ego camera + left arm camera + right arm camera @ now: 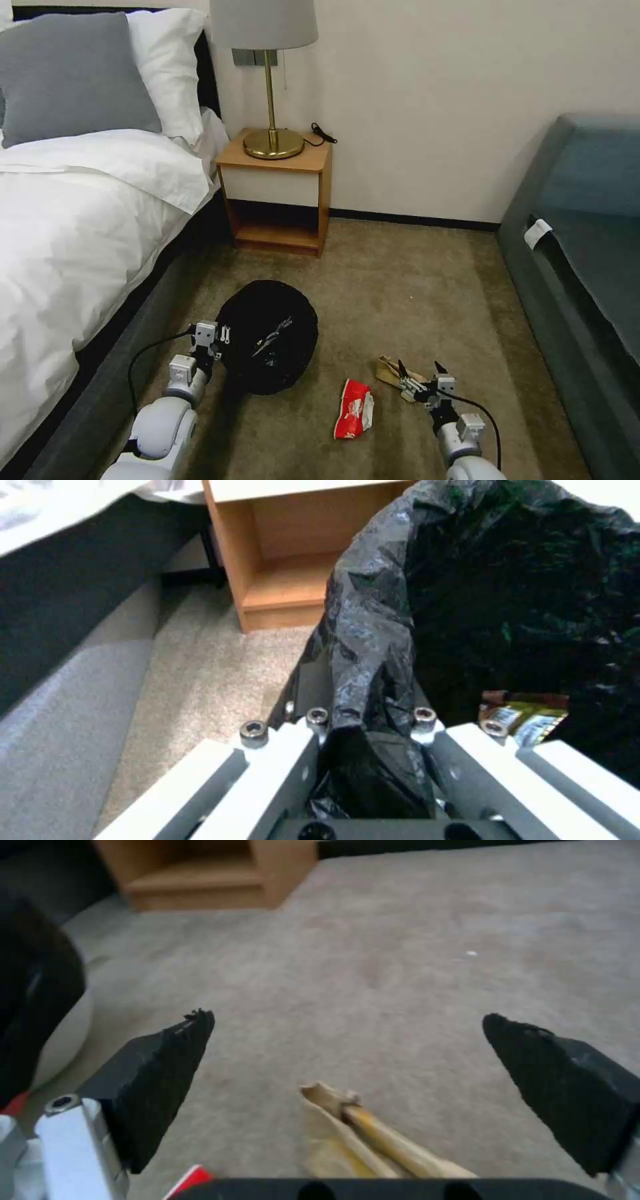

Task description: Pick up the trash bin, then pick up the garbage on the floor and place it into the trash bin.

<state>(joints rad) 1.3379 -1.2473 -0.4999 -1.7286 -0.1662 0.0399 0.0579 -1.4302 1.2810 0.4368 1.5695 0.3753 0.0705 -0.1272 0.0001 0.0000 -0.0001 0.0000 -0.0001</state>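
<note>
Your left gripper [223, 335] was clamped on the trash bin's [270, 333] bag rim beside the bed [73, 220]; your right gripper [420, 371] hung spread wide over the tan paper [373, 1140], with the red-white packet [353, 418] on the carpet between them.

Trash bin [270, 333]: pale base hidden under black bag in head view; tan paper [373, 1140]: near end cut off at bottom edge of right wrist frame; yellow-silver wrapper [527, 715]: partly hidden behind left gripper's fingers [480, 775], lower right.
</note>
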